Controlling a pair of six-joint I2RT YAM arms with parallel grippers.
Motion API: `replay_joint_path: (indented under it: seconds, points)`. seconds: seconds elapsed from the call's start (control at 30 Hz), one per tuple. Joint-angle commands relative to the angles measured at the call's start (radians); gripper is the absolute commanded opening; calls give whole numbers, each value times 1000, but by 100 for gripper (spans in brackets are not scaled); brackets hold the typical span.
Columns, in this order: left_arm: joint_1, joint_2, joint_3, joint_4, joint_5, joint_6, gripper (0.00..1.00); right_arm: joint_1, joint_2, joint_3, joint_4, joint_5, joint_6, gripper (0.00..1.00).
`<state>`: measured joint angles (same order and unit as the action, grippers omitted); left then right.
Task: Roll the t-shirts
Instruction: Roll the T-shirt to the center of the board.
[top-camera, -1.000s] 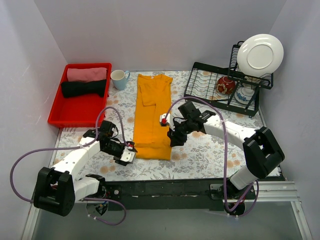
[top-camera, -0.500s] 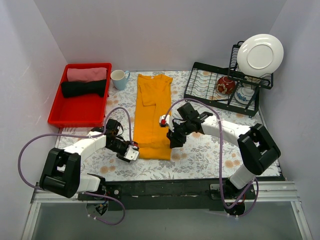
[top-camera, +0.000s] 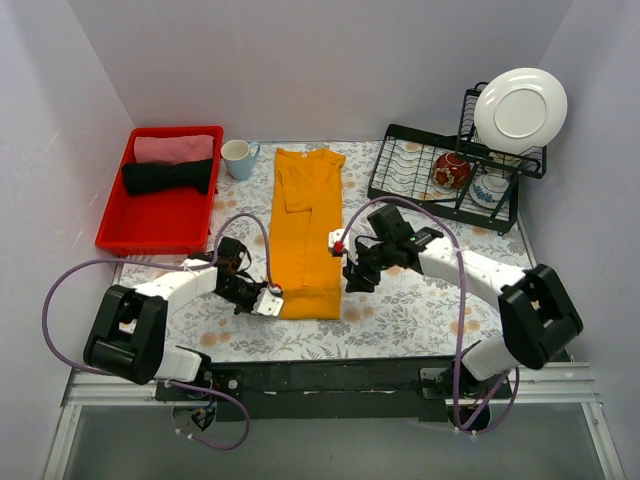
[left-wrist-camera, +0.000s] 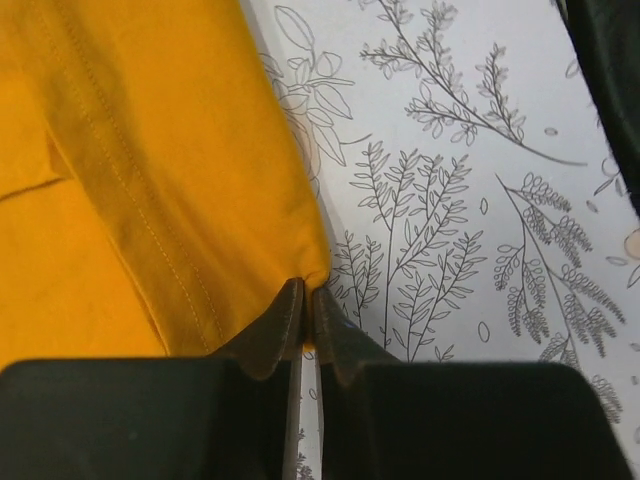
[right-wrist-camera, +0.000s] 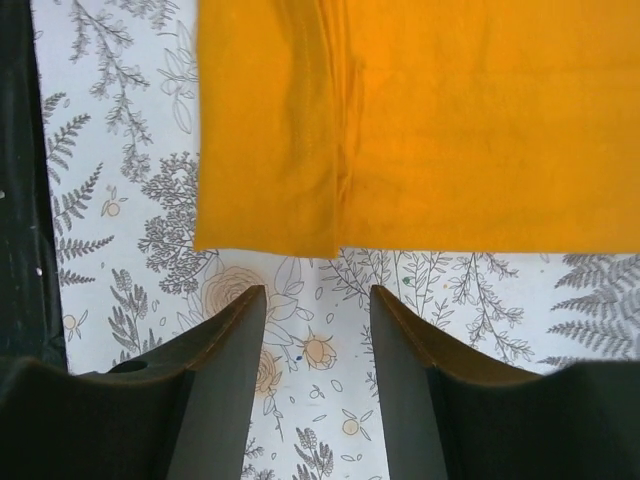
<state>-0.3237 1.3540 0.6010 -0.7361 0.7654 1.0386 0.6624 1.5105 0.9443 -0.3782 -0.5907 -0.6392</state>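
My left pincer (left-wrist-camera: 306, 297) is clamped tight on a hem corner of the folded orange t-shirt (left-wrist-camera: 120, 150), which stretches ahead and to its left on the table (left-wrist-camera: 470, 200). My right pincer (right-wrist-camera: 318, 305) stands open, the t-shirt's hem lying just beyond its fingertips, untouched.

The left end effector (top-camera: 268, 299) now sits right at the near left corner of the t-shirt (top-camera: 305, 225), no longer out on the bare table (top-camera: 400, 312) just left of it as a second ago. Its jaws pinch the hem corner. The left arm is folded in closer to the cloth than before. The right end effector (top-camera: 357, 280) stands slightly farther right of the t-shirt's near right corner, jaws apart.
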Motion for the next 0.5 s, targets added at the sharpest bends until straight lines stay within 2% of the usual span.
replay_joint_path:
  seconds: [0.0, 0.03, 0.13, 0.17, 0.47]
  points:
    - [0, 74, 117, -63, 29, -265, 0, 61, -137, -102, 116, -9, -106, 56]
    - [3, 112, 173, -83, 49, -360, 0, 75, -159, -122, 154, -3, -117, 56]
    - [23, 152, 250, -102, 130, -451, 0, 121, -170, -156, 189, 14, -123, 57]
    - [25, 158, 264, -98, 168, -522, 0, 129, -168, -162, 217, 22, -114, 58]
    - [75, 234, 358, -200, 310, -686, 0, 198, -108, -199, 346, 86, -36, 61]
